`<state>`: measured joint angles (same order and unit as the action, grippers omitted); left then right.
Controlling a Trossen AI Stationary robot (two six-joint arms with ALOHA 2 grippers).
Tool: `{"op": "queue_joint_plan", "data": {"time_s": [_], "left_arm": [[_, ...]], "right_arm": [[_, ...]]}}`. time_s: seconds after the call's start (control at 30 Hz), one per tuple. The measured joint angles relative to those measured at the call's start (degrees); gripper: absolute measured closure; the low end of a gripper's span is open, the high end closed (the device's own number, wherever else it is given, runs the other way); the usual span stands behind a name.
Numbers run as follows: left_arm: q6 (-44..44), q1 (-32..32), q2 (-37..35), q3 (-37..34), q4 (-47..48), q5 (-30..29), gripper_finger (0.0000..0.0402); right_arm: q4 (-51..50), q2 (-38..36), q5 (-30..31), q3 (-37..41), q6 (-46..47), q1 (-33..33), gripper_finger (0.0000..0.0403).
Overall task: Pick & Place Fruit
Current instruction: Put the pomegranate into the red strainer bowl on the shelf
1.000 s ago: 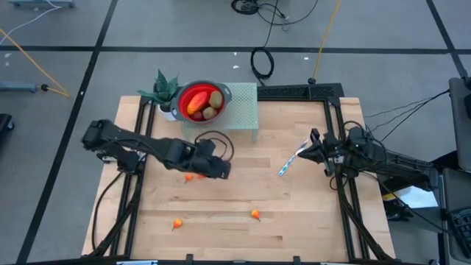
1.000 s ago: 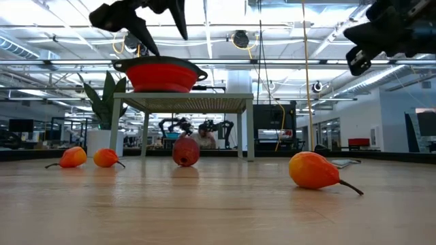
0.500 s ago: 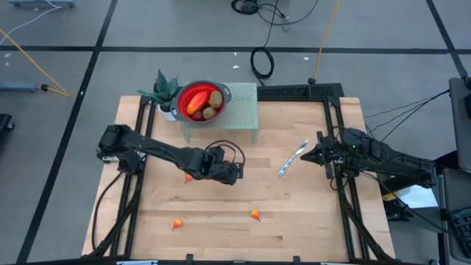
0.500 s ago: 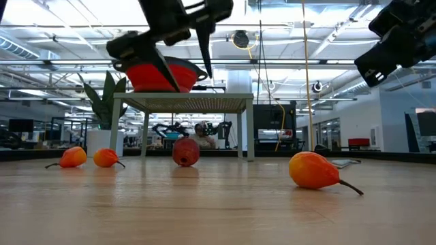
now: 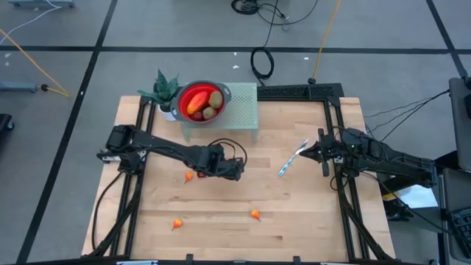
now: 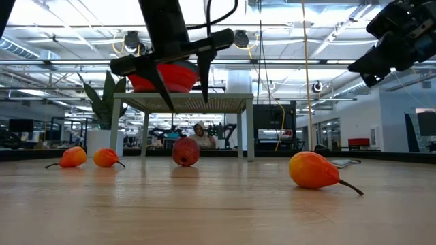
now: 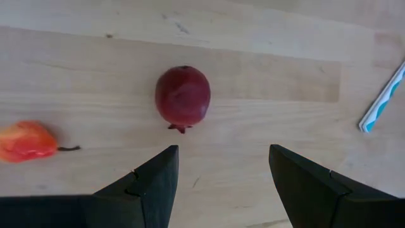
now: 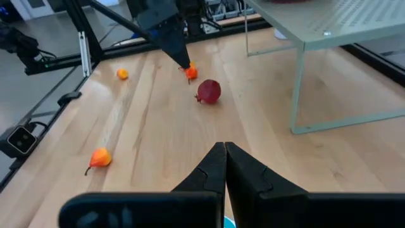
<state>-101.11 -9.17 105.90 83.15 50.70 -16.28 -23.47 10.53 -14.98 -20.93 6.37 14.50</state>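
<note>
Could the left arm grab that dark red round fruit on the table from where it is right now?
Probably yes. The left gripper hangs just above the dark red fruit with its fingers open wider than the fruit. Only bare wood lies between them; the small orange fruit sits off to one side.

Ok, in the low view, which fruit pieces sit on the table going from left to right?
Orange piece → second orange piece → dark red round fruit → bigger orange pear-shaped piece, nearest the camera.
</note>
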Motion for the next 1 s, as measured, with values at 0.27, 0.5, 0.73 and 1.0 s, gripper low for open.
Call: {"op": "queue_joint_plan", "data": {"time_s": [0.27, 0.5, 0.73, 1.0], "left_arm": [[0.3, 0.9, -0.1, 0.0, 1.1, -1.7, 0.0156], [0.1, 0.9, -0.1, -1.7, 0.2, -3.3, 0.0156], [-3.0, 1.4, -0.1, -5.7, -1.9, -3.3, 0.0156], [-1.5, 2.7, 0.5, -7.6, -5.3, -4.0, 0.0156]], "right_arm": [[0.0, 0.5, 0.0, 0.0, 0.0, 0.0, 0.0403], [0.1, 0.5, 0.0, 0.0, -0.2, 0.0, 0.0403], [0.1, 0.5, 0.0, 0.0, -0.2, 0.0, 0.0403], [1.9, 0.5, -0.1, 0.0, -0.2, 0.0, 0.0403]]}}
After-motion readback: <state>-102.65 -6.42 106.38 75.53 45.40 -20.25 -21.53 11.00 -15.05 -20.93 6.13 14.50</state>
